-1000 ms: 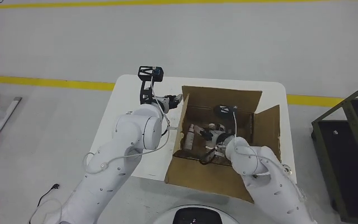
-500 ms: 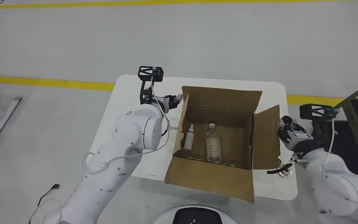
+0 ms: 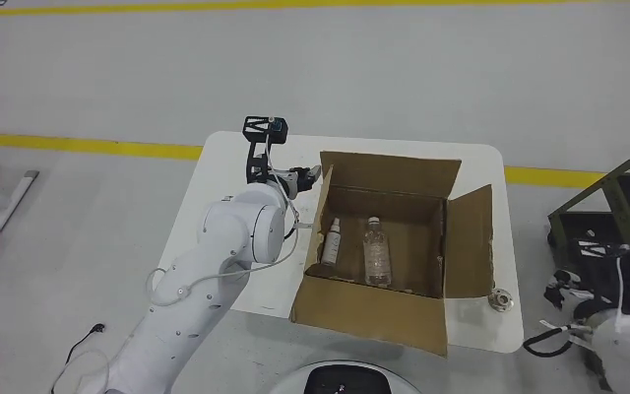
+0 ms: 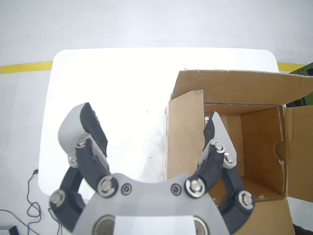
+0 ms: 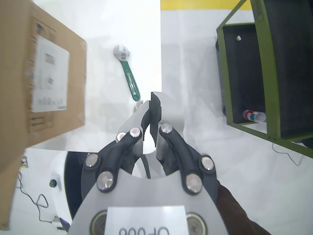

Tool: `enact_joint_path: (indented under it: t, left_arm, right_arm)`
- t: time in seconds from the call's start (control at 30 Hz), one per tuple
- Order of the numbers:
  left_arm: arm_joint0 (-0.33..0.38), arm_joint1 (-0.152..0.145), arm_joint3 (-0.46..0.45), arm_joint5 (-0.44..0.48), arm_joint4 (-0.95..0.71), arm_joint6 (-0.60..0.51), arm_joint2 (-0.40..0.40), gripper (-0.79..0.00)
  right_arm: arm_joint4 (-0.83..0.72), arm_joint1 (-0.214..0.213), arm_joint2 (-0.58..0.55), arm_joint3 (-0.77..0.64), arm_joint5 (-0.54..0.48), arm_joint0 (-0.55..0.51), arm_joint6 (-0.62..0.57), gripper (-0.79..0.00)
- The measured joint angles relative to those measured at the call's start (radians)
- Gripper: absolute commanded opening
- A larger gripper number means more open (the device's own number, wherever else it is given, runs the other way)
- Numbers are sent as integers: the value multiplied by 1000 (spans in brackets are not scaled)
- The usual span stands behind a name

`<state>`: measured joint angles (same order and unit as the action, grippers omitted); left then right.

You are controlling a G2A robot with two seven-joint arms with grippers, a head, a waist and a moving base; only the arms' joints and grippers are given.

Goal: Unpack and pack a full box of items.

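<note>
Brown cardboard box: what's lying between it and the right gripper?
A green-handled metal wrench lies on the white table between the brown cardboard box and right gripper, in the right wrist view.

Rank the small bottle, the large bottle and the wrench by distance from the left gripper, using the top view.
1. Small bottle, in the box, on the side by the left gripper.
2. Large bottle, beside it, mid-box.
3. Wrench, on the table outside the box.
</note>
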<state>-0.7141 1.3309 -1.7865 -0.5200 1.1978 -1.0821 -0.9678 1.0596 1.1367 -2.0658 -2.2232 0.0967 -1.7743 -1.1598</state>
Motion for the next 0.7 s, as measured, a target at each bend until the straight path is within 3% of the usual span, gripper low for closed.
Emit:
enact_joint_path:
  t: [0.37,0.5,0.7]
  left_arm:
    - [0,0,0,0,0,0,0,0]
    - [0,0,0,0,0,0,0,0]
    - [0,0,0,0,0,0,0,0]
  right_arm:
    - [13,0,13,14,21,4,4,-785]
    - [10,0,79,-11,-42,17,70,-785]
    - [29,-15,164,78,-154,142,32,-785]
